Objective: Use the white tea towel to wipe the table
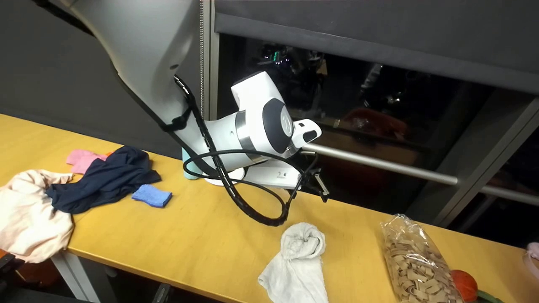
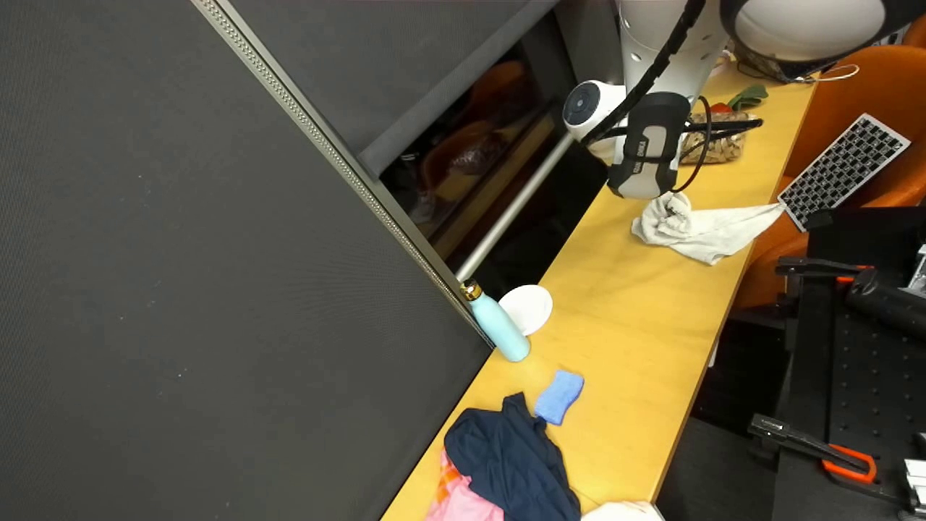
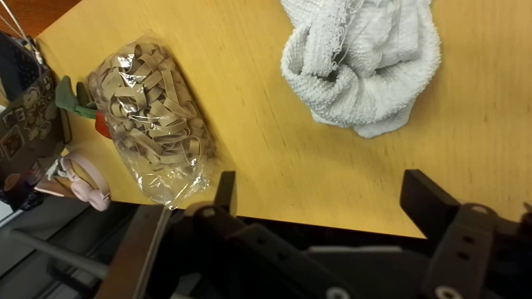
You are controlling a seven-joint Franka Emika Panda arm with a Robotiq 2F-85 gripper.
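The white tea towel (image 1: 301, 261) lies on the yellow wooden table (image 1: 189, 235), with one end bunched into a roll and the other spread flat toward the table's front edge. It also shows in the other views (image 2: 694, 228) (image 3: 365, 74). My gripper (image 3: 320, 182) is open with nothing between its fingers. In an exterior view the gripper (image 1: 316, 172) hangs above the table's back edge, behind the towel and apart from it. In the wrist view the towel lies beyond the fingertips, and its upper part is cut off by the frame.
A clear bag of tan strips (image 3: 153, 112) lies beside the towel, with a red and green item (image 1: 465, 286) and pink headphones (image 3: 89, 182) past it. A blue cloth (image 1: 151, 195), navy cloth (image 1: 105, 181), turquoise bottle (image 2: 499, 325) and white plate (image 2: 532, 307) lie toward the table's opposite end.
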